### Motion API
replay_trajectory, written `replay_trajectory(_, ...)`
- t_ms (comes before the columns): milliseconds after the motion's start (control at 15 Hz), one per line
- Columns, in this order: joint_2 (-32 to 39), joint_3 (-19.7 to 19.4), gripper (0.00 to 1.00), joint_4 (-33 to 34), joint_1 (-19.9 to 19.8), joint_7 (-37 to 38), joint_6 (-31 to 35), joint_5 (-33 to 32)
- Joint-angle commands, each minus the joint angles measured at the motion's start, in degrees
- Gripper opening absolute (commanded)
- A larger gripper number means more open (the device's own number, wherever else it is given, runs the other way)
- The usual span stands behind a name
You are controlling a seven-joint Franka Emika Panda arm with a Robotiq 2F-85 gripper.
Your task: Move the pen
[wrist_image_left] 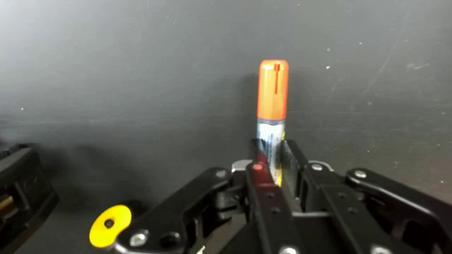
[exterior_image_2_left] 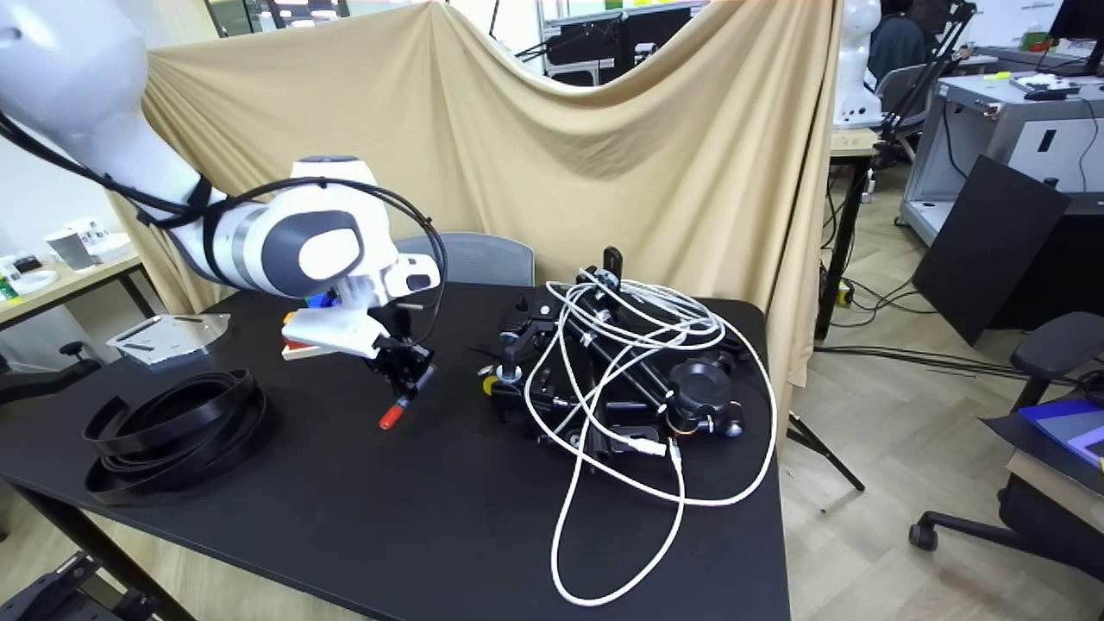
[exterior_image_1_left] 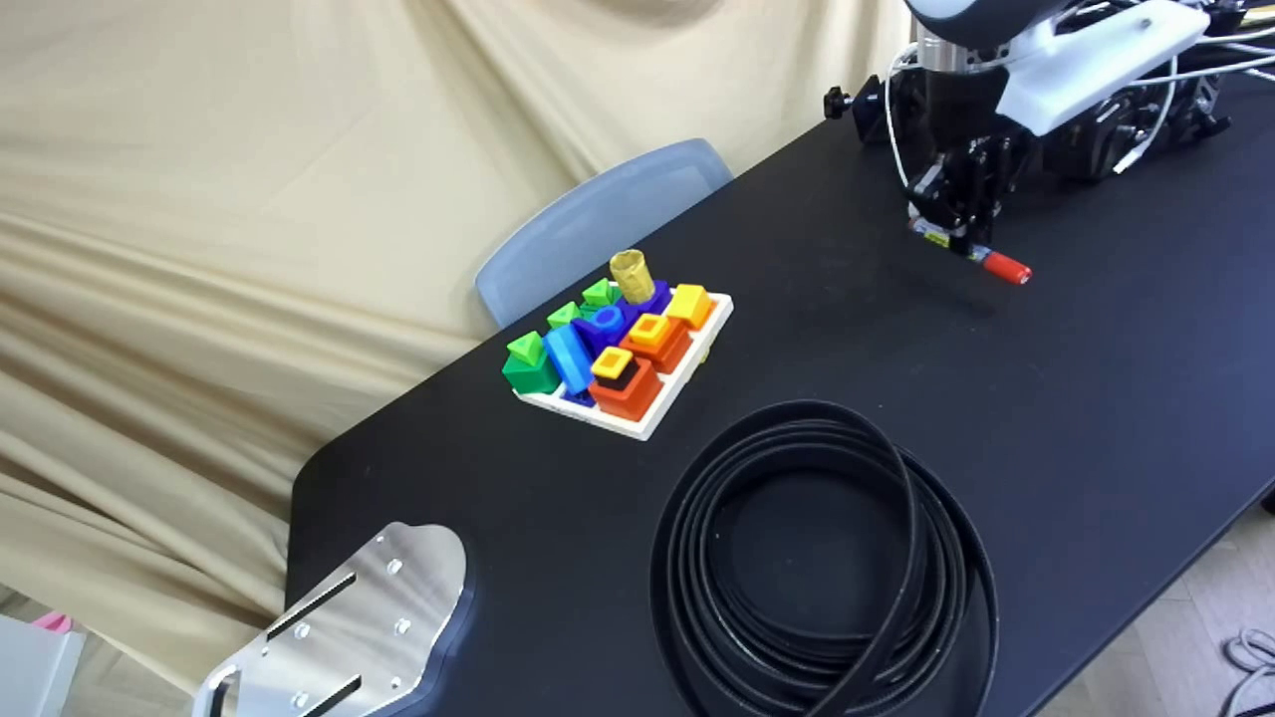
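Fingers (wrist_image_left: pixel 296 158): drawn nearly together, clamped on the pen (wrist_image_left: pixel 271 123) from both sides
Pen: in the grip over black table (exterior_image_1_left: pixel 1116 329), red cap (wrist_image_left: pixel 273 90) sticking out
Pen label (wrist_image_left: pixel 271 136): pale, some yellow, print too blurred to read

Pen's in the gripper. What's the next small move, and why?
I'd probably ease the gripper sideways, away from the black gear: it holds the pen, which seems to hang just above the table, and in an exterior view the gear stands close by.
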Motion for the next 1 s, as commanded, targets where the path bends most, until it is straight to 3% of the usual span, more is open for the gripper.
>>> replay_trajectory(0, -2.95, 1.5, 0.05, 1.7, 1.0, 2.96, -4.79, -0.93)
replay_trajectory(333, -2.05, 5.99, 0.05, 5.75, 1.26, 1.32, -10.67, 3.41)
replay_trajectory(933, 5.06, 8.03, 0.05, 9.62, 4.15, 4.5, -7.55, 4.88)
